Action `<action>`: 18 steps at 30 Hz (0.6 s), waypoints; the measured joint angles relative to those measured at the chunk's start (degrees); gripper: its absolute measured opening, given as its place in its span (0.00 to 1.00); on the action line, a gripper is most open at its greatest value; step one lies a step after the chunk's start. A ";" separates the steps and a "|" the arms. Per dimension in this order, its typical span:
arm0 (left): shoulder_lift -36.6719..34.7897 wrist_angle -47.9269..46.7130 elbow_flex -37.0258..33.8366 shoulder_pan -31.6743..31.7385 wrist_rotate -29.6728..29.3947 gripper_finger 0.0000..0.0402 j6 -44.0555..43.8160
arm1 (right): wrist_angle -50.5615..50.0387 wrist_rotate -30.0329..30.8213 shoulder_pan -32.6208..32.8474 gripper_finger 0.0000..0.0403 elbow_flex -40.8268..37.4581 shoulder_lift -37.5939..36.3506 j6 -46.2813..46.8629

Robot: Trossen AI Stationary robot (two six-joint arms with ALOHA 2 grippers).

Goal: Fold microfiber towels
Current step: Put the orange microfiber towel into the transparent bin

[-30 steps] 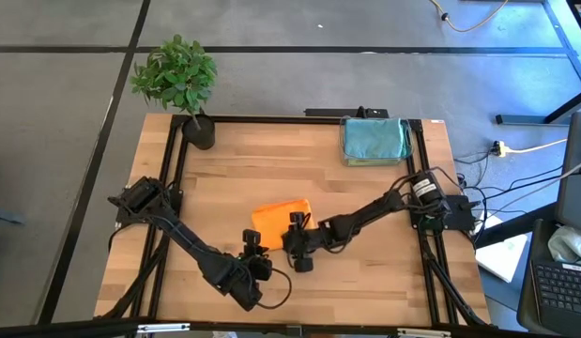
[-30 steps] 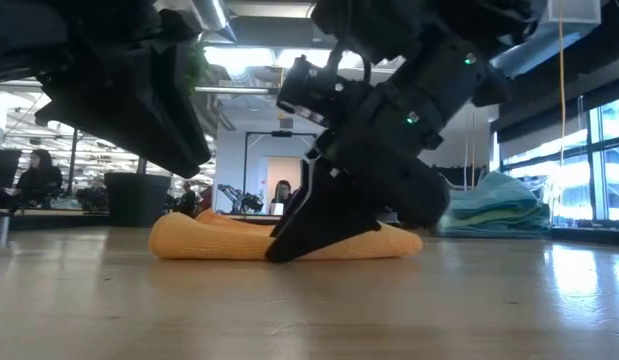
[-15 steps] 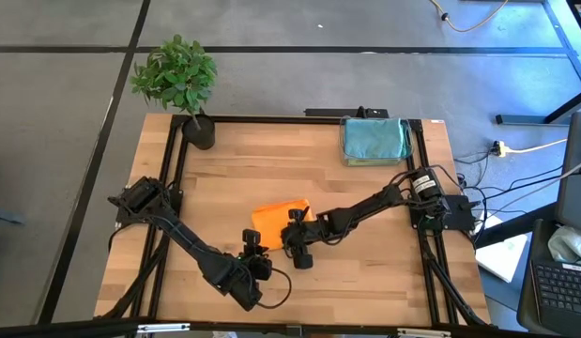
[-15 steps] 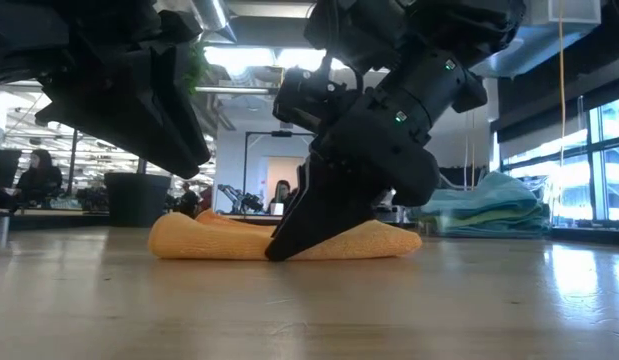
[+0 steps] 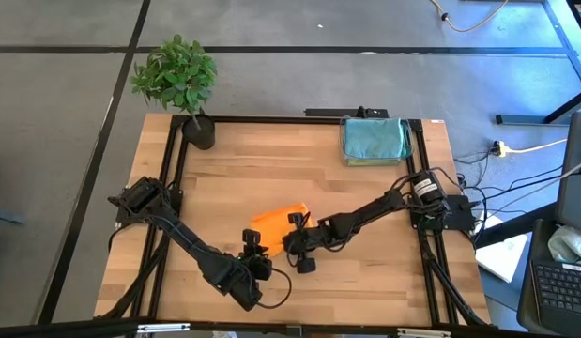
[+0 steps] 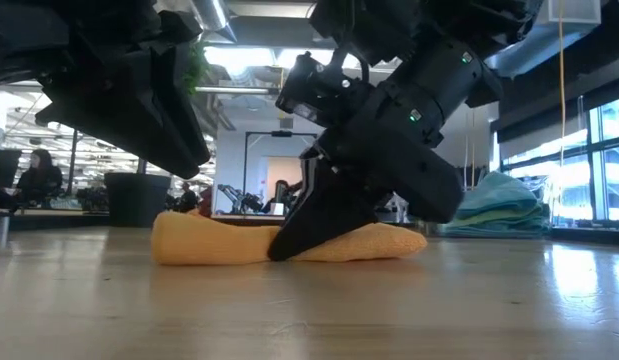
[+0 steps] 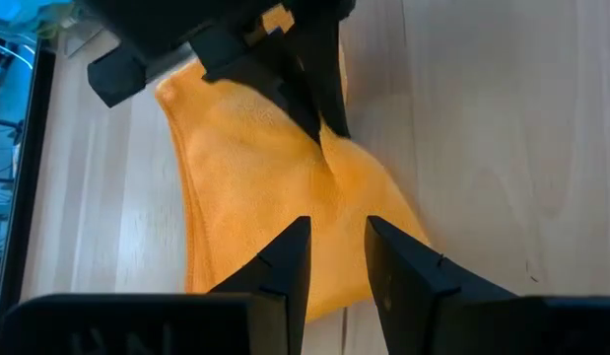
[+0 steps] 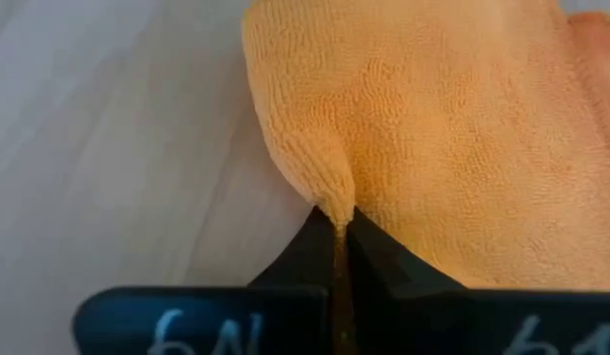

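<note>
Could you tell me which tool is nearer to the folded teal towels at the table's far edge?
Right. The right tool pinches the orange towel mid-table; the left tool sits farther from the teal towels.

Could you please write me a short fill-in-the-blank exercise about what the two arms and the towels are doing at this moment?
1. The right claw is shut on the edge of the ____ towel.
2. The folded teal towel lies at the table's far ____ corner, seen from above.
3. The left claw hovers beside the pinched towel, holding ____.
4. At the table's far left corner stands a potted ____.

Missing words: orange; right; nothing; plant
</note>
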 joint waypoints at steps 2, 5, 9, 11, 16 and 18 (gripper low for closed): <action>0.00 -0.04 0.00 -0.04 -0.01 0.23 0.00 | -1.98 0.25 0.22 0.03 -0.09 -1.26 -1.30; 0.00 -0.55 0.00 -0.07 0.00 0.23 -0.04 | -7.91 2.36 0.39 0.03 -0.73 -5.60 -3.31; 0.02 -1.41 0.00 -0.09 0.05 0.23 -1.37 | -18.95 7.97 -0.63 0.03 -1.22 -13.68 -5.95; 0.02 -1.56 0.00 -0.11 0.16 0.23 -1.57 | -24.01 11.07 -2.01 0.03 -0.83 -18.31 -6.22; 0.02 -1.42 0.00 -0.54 0.38 0.23 -2.18 | -34.54 12.66 -5.65 0.03 -1.02 -27.76 -7.39; 0.02 -1.47 0.00 -0.72 0.41 0.23 -2.70 | -37.34 14.48 -7.13 0.03 -0.79 -32.10 -8.80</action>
